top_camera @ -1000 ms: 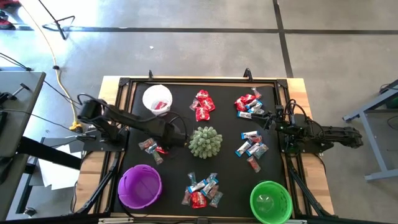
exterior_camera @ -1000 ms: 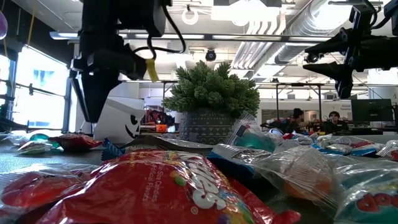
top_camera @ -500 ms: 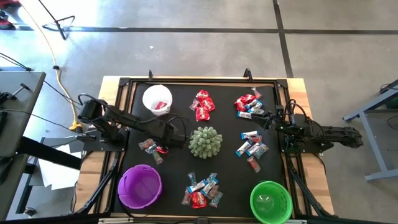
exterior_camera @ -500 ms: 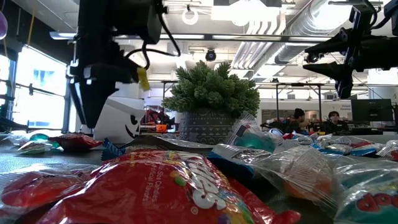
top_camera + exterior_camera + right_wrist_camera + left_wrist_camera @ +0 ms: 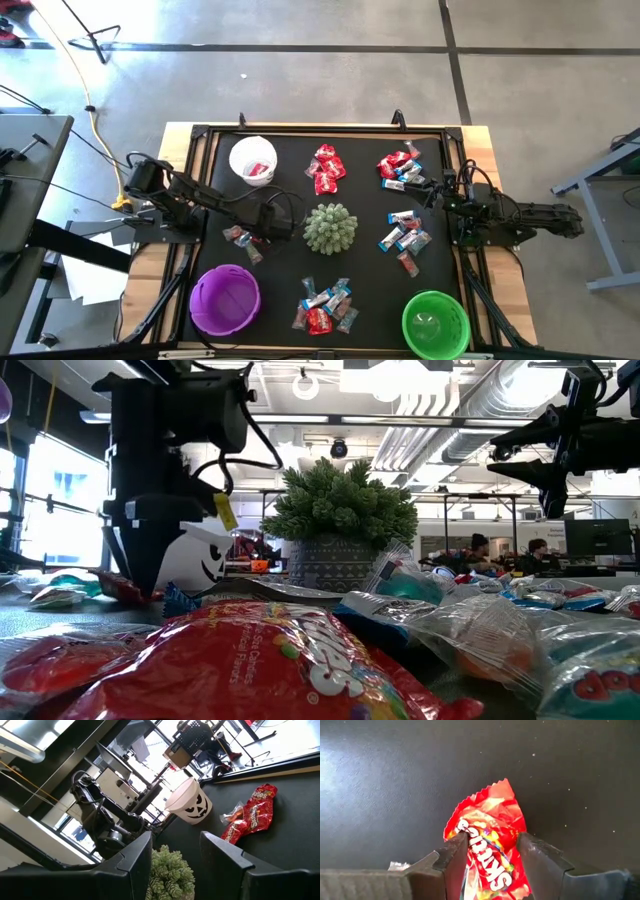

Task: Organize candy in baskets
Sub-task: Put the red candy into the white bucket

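Since a second ago the left gripper (image 5: 262, 232) has slid down and left in the high view, off the plant's (image 5: 330, 228) side and onto the small candy cluster (image 5: 243, 240) at centre left; in the low view it has dropped from above the white basket (image 5: 198, 553) nearly to the mat. Only the left wrist view shows what lies between its fingers (image 5: 454, 857): a red Skittles packet (image 5: 489, 844) flat on the black mat (image 5: 380, 785), with the jaws spread to either side of it, not pinching. From above that packet is hidden under the gripper. The right gripper (image 5: 447, 196) waits at the right edge, unmoved, its jaws apart and empty; its wrist view catches the white basket's (image 5: 189, 801) pumpkin face and red candy (image 5: 250, 817) beside it. Purple basket (image 5: 225, 299) at lower left, green basket (image 5: 436, 322) at lower right, and the other candy piles lie as before.
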